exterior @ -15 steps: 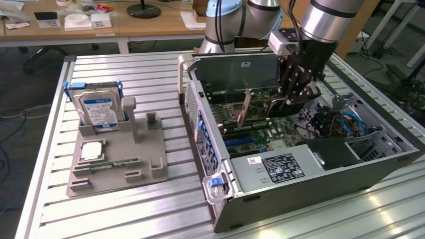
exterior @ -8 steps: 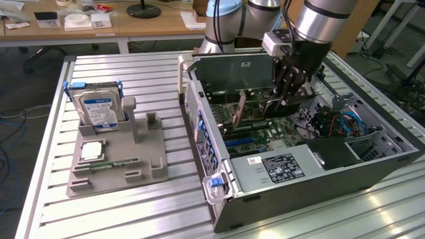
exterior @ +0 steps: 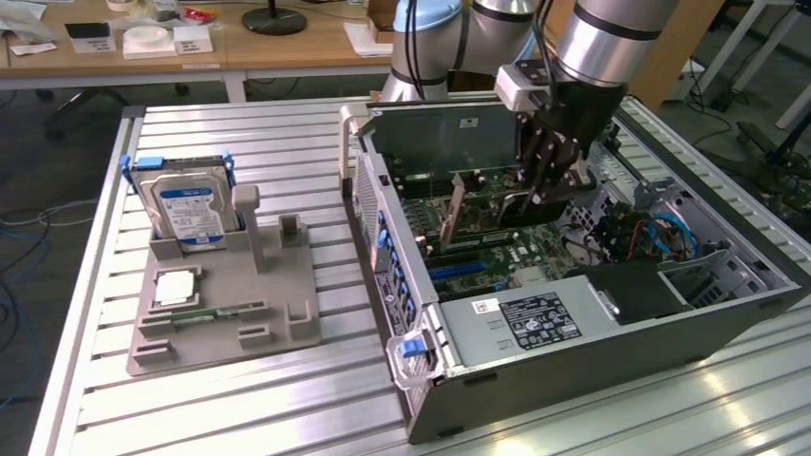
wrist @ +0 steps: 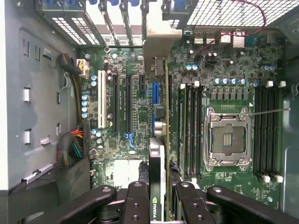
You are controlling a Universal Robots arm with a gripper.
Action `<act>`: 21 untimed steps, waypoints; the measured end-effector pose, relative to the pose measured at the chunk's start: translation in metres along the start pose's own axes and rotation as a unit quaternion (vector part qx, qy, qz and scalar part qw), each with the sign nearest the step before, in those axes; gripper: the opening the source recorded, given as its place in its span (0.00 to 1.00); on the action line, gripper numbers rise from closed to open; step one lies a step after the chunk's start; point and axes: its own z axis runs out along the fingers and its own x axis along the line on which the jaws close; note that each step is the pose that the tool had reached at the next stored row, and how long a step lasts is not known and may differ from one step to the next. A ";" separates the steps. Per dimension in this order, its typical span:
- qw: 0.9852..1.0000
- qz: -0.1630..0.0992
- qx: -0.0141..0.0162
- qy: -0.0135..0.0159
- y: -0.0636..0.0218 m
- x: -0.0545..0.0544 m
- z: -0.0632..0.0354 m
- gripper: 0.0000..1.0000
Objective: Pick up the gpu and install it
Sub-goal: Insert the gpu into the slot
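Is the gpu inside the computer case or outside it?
Inside: the claw grips the gpu on edge over the motherboard. Whether it is seated, cannot tell.

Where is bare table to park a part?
Bare table slats between the grey fixture and the computer case; more beyond the hard drive, toward the wooden desk. Crowded inside the case: the gripper holds the gpu at the motherboard.

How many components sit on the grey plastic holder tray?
3: a silver hard drive with a blue label stands at the tray's far end, a silver square chip lies midway, and a slim green memory stick lies nearer the front. Posts may hide more.
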 end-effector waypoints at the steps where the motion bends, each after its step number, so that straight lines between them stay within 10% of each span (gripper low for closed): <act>1: 1.000 0.000 0.000 0.000 -0.0001 0.000 0.0018 0.26; 21: 1.000 0.000 0.000 0.000 0.0027 0.000 0.0129 0.26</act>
